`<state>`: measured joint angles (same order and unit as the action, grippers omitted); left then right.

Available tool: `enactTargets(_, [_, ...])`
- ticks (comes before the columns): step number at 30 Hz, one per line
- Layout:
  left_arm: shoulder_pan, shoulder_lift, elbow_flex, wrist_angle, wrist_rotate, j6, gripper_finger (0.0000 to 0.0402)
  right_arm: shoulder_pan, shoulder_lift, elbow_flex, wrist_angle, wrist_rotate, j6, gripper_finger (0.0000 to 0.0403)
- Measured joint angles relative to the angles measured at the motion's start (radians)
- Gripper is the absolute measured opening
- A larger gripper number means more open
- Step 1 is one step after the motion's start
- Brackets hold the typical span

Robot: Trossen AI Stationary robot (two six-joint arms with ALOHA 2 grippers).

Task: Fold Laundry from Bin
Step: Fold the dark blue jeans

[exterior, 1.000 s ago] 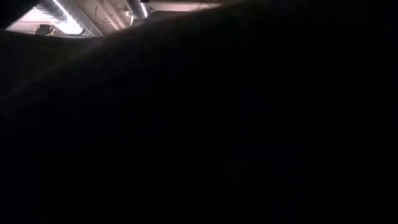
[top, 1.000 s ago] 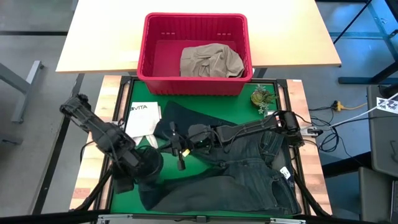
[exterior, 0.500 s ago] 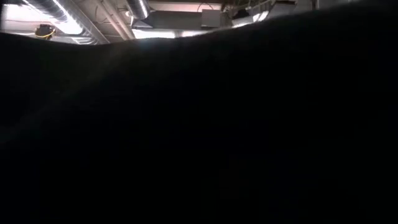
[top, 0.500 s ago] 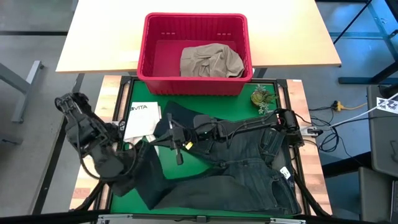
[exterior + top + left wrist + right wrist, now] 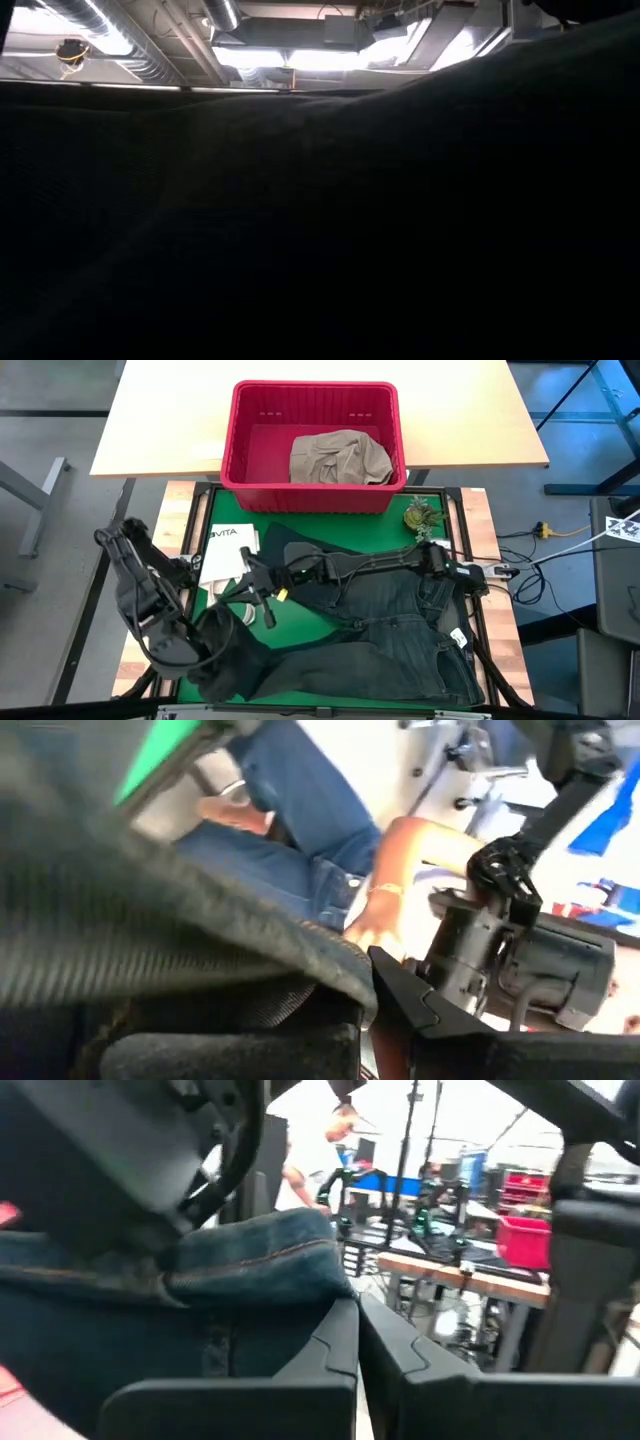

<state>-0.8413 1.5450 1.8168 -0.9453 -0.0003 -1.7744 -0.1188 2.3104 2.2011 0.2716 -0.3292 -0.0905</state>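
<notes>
Both arms matte black, chunky jointed segments, rounded motor housings at joints. Left arm: black cables looped along links, bulky round wrist housing. Right arm: long slim link, boxy black base joint with white label patch, small yellow mark near wrist. Fingers flat, black, angular, stepped inner edges. Left fingers same black wedge shape.

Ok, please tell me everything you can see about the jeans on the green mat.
The jeans are dark, faded denim, lying mostly flat across the near right part of the green mat, with the waistband toward the right edge. One leg runs along the near edge to the left, where the left gripper is shut on it. The right gripper pinches a denim hem. A white tag shows near the waistband.
</notes>
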Motion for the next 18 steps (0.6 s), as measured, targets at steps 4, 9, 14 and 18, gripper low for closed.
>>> enactTargets(4, [-0.001,0.026,0.000,0.129,-0.001,0.089,0.0003,-0.007,0.001,0.042,0.022,-0.060,-0.048,0.0001])
enactTargets(9, [-0.012,0.028,0.000,0.185,-0.040,0.160,0.0002,-0.018,0.001,0.077,0.014,-0.101,-0.038,0.0001])
enactTargets(14, [-0.018,0.029,0.000,0.185,-0.061,0.196,0.0002,-0.021,0.001,0.077,0.014,-0.153,-0.034,0.0001])
enactTargets(18, [-0.036,0.027,0.000,0.190,-0.033,0.181,0.0002,-0.021,0.001,0.077,0.014,-0.162,-0.034,0.0001])
